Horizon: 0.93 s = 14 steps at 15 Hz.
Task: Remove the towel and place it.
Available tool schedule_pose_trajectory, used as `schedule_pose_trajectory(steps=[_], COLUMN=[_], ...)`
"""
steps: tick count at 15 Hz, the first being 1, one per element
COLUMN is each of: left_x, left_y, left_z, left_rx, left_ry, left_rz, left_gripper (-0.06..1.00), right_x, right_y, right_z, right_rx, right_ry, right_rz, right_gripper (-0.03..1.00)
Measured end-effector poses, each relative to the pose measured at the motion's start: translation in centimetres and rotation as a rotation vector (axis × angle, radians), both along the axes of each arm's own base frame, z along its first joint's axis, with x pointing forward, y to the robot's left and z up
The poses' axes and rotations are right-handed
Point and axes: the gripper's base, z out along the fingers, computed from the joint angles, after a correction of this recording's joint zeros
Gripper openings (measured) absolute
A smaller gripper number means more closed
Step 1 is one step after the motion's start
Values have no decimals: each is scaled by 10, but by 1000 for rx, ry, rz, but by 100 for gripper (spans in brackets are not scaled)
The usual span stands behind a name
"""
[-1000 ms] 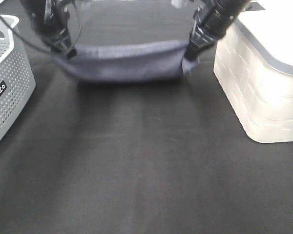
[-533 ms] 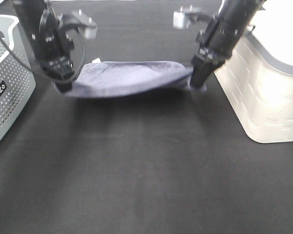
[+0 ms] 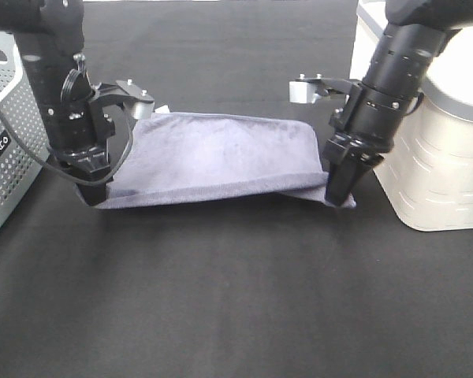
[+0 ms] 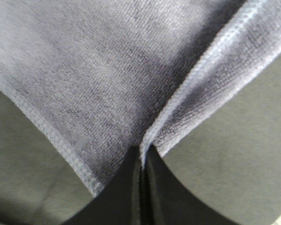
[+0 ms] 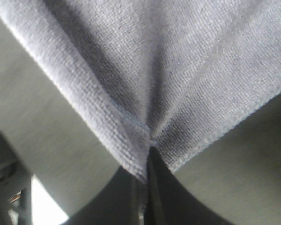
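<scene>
The towel (image 3: 221, 157) is lying partly doubled over on the desk (image 3: 236, 299), between the perforated grey basket (image 3: 8, 150) and the white bin (image 3: 433, 173), so it is already outside both containers. The left pincer (image 3: 94, 191) is clamping one near corner and the right pincer (image 3: 339, 193) the other, jaws pressed together on the stitched edge. What is remaining, I judge, is releasing both corners and lifting clear.
</scene>
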Motion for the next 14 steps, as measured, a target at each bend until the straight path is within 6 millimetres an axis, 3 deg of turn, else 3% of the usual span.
schedule_pose_trajectory(steps=[7, 12, 14], left_x=[-21, -23, -23], left_y=[4, 5, 5], left_z=[-24, -26, -26], left_rx=[12, 14, 14], left_ry=[111, 120, 120], left_rz=[-19, -23, -23], left_gripper=[0, 0, 5], right_x=[-28, -39, -39], right_y=[0, 1, 1], right_z=[-22, -31, -31], right_rx=[26, 55, 59], right_ry=[127, 176, 176], right_rz=[2, 10, 8], right_gripper=[0, 0, 1])
